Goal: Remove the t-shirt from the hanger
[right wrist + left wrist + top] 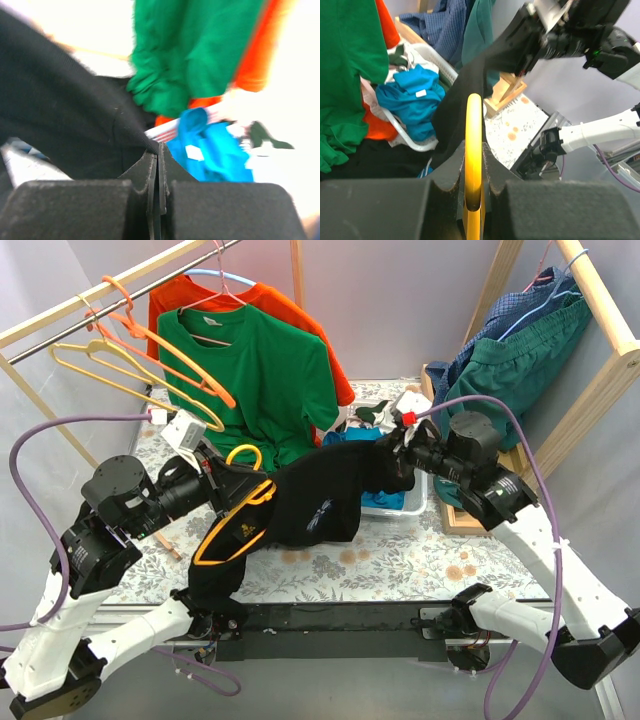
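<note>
Black t-shirt [320,505] with yellow hanger [473,150]

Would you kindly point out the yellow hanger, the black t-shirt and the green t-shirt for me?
yellow hanger [473,145]: left wrist view, on its upright bar.
black t-shirt [312,490]: top view, mid-body.
green t-shirt [265,380]: top view, chest.

white arms [50,625], purple cables [470,398], black left gripper [472,172].

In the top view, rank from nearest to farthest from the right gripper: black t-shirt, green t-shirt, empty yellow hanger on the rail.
1. black t-shirt, pinched in the right gripper's jaws.
2. green t-shirt, hanging to its left.
3. empty yellow hanger, hanging far left.
</note>
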`<state>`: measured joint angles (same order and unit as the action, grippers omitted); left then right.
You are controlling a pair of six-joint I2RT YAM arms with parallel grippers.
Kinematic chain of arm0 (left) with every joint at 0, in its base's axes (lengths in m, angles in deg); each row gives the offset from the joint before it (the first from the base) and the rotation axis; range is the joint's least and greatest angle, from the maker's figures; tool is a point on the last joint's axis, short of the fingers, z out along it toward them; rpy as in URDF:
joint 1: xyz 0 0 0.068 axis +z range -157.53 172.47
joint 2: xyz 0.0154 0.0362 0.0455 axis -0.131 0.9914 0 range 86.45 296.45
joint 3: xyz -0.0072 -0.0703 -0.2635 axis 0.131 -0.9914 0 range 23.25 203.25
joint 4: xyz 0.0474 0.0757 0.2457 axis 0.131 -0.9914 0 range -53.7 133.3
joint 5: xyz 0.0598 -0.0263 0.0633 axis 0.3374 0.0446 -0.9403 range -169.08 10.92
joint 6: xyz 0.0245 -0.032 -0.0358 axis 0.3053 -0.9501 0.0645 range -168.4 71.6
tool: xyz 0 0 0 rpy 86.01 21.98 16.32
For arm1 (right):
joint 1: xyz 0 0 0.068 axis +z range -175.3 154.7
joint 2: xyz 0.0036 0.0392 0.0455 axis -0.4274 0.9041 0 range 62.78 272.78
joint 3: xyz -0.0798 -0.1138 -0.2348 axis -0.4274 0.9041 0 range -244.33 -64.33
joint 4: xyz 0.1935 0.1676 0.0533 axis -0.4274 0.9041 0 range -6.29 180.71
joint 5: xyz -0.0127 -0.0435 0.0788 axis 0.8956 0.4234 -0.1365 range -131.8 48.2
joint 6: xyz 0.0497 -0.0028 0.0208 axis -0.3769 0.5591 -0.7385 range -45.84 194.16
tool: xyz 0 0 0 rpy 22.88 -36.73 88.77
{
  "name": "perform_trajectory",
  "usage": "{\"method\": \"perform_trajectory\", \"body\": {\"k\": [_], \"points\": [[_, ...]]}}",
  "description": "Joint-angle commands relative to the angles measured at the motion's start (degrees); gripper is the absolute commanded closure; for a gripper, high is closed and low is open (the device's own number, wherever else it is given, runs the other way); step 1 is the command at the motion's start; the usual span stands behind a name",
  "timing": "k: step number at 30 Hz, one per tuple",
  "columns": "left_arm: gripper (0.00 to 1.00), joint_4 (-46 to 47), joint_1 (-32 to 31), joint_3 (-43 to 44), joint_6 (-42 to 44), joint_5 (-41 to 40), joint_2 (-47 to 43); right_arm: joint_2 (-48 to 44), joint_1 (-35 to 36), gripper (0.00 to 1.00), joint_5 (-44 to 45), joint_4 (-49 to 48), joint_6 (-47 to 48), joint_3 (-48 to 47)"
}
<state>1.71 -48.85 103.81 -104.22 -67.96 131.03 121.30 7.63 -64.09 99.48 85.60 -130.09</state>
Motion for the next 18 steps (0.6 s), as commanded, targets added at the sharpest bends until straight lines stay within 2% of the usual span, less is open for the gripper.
{"method": "perform_trajectory", "body": {"k": [1,8,14,18], "points": [[1.00,-1.39,0.28,-2.32,-1.49,2.77,-2.30,-4.73,-0.14,0.99,13.56,-10.14,-0.63,1.41],[1.00,-3.06,0.28,-6.90,-3.07,5.06,-8.45,-1.92,-0.23,0.99,26.31,-11.46,-1.86,-1.65],[1.00,-6.05,0.28,-5.67,-1.93,7.69,-10.21,-0.52,-1.37,0.99,31.51,-12.70,-3.88,-2.53],[1.00,-6.93,0.28,-5.23,-1.14,8.13,-11.09,0.89,-4.70,0.99,33.09,-12.60,-5.37,-3.68]]}}
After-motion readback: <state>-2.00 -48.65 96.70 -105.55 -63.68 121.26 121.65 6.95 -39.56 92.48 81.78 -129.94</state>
